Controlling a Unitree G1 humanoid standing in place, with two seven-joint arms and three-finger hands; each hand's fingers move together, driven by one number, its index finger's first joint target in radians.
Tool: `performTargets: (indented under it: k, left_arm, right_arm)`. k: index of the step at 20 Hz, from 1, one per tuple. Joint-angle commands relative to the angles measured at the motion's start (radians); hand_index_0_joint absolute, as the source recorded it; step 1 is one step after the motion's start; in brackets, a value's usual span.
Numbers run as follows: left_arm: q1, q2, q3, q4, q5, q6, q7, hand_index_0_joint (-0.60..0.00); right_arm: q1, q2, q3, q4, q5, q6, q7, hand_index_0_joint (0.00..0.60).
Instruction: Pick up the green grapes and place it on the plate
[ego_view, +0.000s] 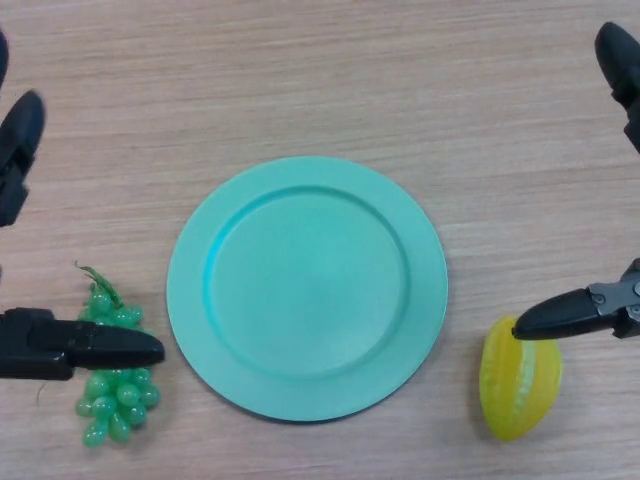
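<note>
Centrally, you see the teal plate (307, 286) resting flat on the wooden table (330, 80), with nothing on its surface. Locate the green grapes (113, 385) at the lower left of the frame, lying on the table just beside the plate's left rim and not on it; the stem points toward the upper left. Note that the left hand (75, 345) enters from the left edge of the frame, with 1 dark finger extended straight across the bunch, its tip pointing toward the plate. A second part of the same hand shows higher on the left edge, well apart from the fruit. Treat this hand as released: the visible digits are straight and do not curl round the grapes, though you cannot tell whether the finger touches the bunch or passes above it. At the lower right, observe a yellow ridged fruit (519, 377) lying on the table, near the plate's right rim. The right hand (590, 306) enters from the right edge, also spread, with 1 straight finger whose tip sits over the top of the yellow fruit.
</note>
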Motion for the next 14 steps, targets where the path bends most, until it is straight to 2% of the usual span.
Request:
performTargets:
  k: [1,3,7,10,14]
  left_arm:
    - [0.023,0.014,0.024,0.082,0.128,-0.265,-0.019,0.0]
    - [0.046,0.01,0.035,0.198,0.211,-0.371,-0.005,0.0]
    - [0.094,0.016,0.046,0.379,0.314,-0.461,-0.029,0.0]
    - [0.101,0.016,0.039,0.456,0.303,-0.478,-0.046,0.0]
    - [0.061,0.033,-0.003,0.599,0.255,-0.521,-0.009,0.0]
  right_arm:
    - [-0.03,-0.001,-0.028,-0.054,-0.048,-0.12,0.0,0.0]
    - [-0.028,0.002,-0.027,-0.053,-0.048,-0.125,0.001,0.0]
    - [-0.038,0.001,-0.015,-0.054,-0.059,-0.11,-0.003,0.0]
    - [-0.043,0.006,0.0,-0.054,-0.074,-0.103,-0.001,0.0]
    - [-0.039,0.018,0.025,-0.054,-0.092,-0.109,-0.005,0.0]
